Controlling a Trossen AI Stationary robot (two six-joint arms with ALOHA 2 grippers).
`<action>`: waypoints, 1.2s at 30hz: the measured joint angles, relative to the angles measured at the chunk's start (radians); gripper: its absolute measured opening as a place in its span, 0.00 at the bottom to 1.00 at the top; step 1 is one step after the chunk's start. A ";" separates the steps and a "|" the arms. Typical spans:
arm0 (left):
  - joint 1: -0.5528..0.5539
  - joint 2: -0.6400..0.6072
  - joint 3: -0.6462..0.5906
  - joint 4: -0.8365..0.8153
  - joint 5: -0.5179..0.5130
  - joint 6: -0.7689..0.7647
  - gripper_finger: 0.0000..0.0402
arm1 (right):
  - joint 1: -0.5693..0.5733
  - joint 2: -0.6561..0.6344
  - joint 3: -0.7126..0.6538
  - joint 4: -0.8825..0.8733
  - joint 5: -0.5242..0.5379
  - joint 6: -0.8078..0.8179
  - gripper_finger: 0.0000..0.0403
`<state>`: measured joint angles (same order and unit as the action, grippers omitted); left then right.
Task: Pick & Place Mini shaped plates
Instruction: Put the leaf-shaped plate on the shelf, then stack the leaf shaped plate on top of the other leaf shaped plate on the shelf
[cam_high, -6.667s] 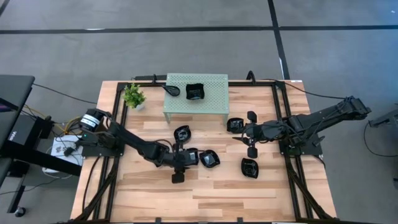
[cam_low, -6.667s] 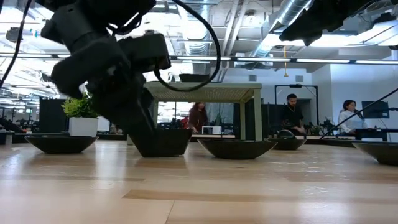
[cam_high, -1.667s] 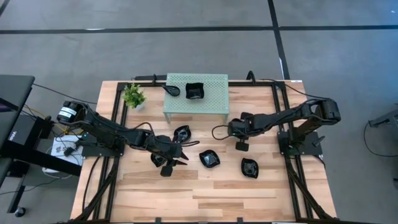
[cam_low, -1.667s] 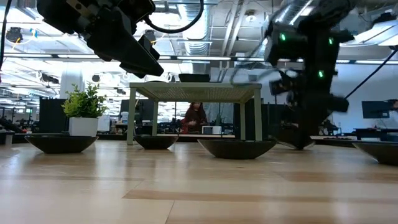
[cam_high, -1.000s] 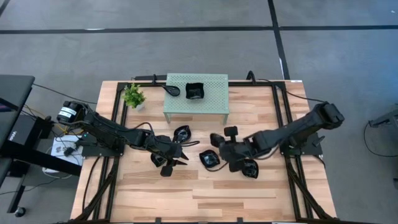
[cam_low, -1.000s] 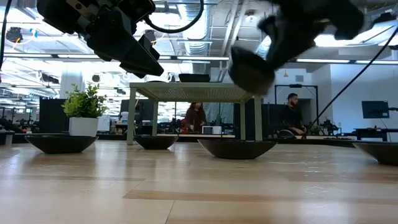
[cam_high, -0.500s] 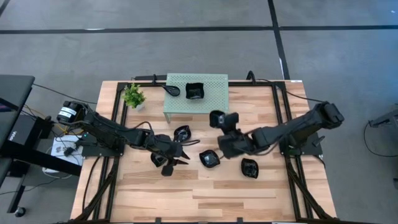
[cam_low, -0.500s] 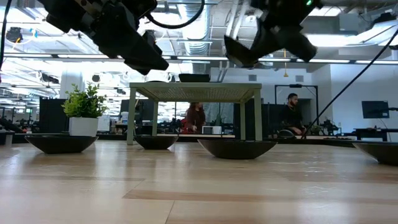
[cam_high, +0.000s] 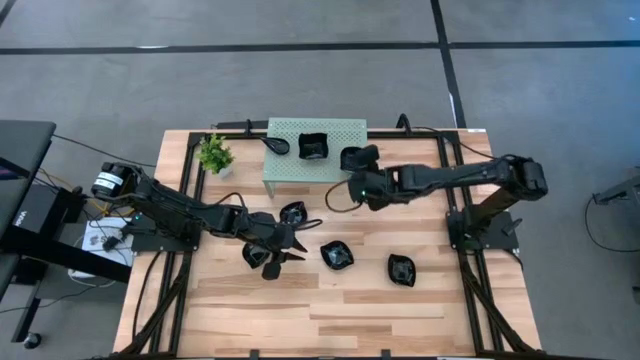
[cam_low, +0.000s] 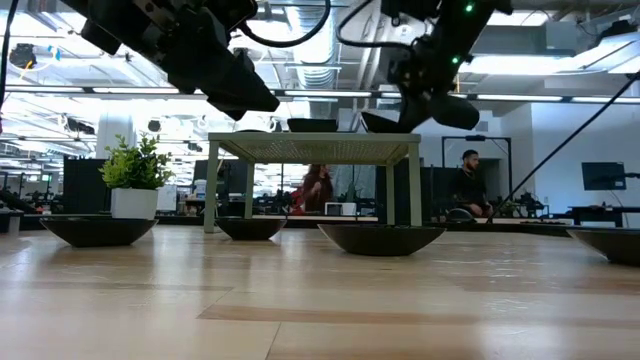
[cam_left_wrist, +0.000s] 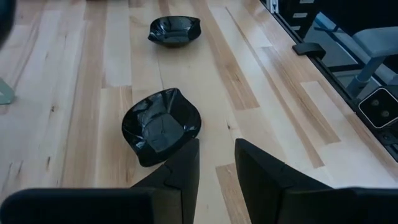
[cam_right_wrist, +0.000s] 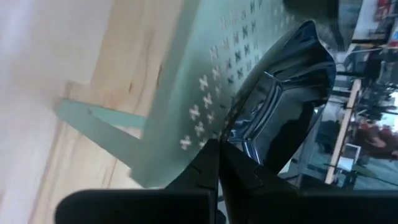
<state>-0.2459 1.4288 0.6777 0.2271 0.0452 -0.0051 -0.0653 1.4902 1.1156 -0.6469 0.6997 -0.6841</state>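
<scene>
Right gripper (cam_high: 356, 172) is clamped on the rim of a small black plate (cam_high: 351, 158), which I judge I'm carrying to the green perforated stand (cam_high: 290, 172); the plate hangs at the stand's right end, and from the wrist it looks tilted over the top rather than resting on it. Gripping by the rim keeps the fingers clear for setting it down flat.

Nearest me, two plates (cam_high: 401, 269) (cam_high: 337, 256) sit on the wooden table (cam_high: 350, 310), well apart from the raised arm. Left gripper (cam_high: 283, 249) waits raised over the boards, its fingers parted with nothing between them.

On the stand, another plate (cam_high: 313, 147) sits mid-top, so free room is between it and the right edge. That edge is close; I'd judge a careless release could tip it off.
</scene>
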 joint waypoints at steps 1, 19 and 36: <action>0.000 0.000 0.000 0.000 0.000 0.000 0.26 | -0.013 0.000 0.000 0.004 -0.010 -0.007 0.00; 0.000 0.000 0.000 0.002 0.000 0.000 0.26 | -0.044 0.000 0.000 0.060 -0.024 0.022 0.22; 0.000 0.000 0.000 0.002 0.000 0.000 0.26 | 0.379 0.002 0.000 0.069 -0.297 0.613 0.29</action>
<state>-0.2459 1.4288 0.6777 0.2291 0.0452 -0.0051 0.3141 1.4919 1.1156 -0.5782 0.4026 -0.0715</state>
